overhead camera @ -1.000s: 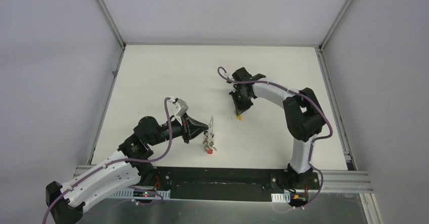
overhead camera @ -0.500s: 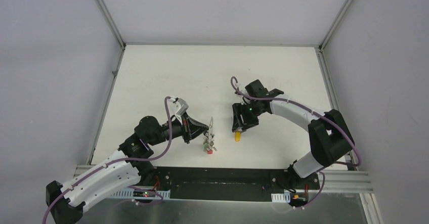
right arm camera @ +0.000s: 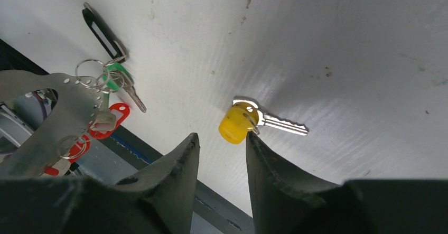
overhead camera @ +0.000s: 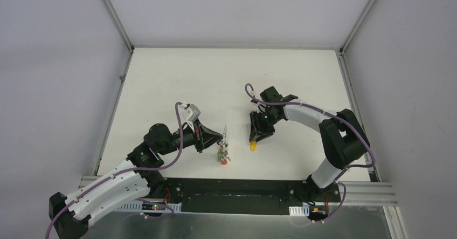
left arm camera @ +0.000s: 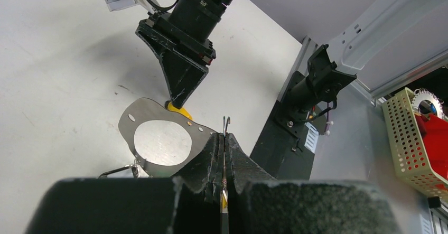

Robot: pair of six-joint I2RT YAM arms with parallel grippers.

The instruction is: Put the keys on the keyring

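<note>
Starting at the left, the left arm reaches out well above the white table (overhead camera: 178, 82), its left tool (left arm camera: 224, 141) clamped fully shut. A thin metal edge is pinched between the two fingers, and in the top view the keyring (left arm camera: 125, 133) stands upright at the tip of that tool, seen almost edge-on. From the left wrist the keyring shows as a flat grey metal band around one large oval opening, with small holes punched along the band.

Below the keyring a bunch of keys (overhead camera: 222, 155) hangs down to the table, near the front edge. In the right wrist view they are joined to the band by small wire rings. A red tag (right arm camera: 113, 120) and a green tag (right arm camera: 112, 82) sit close against the band, and a black tag (right arm camera: 102, 29) lies flat on the table just beyond them. A further bit of red shows lower down by the band; what it belongs to is not clear.

Just to the right of that bunch, and apart from it, a yellow-tagged key (right arm camera: 239, 124) lies flat on the table, its silver blade pointing away from the keyring.

Directly over it the right tool (right arm camera: 222, 138) points down with its fingers partly spread. Nothing is held between them, and the yellow tag shows through the gap. Whether a fingertip touches the tag cannot be told.
</note>
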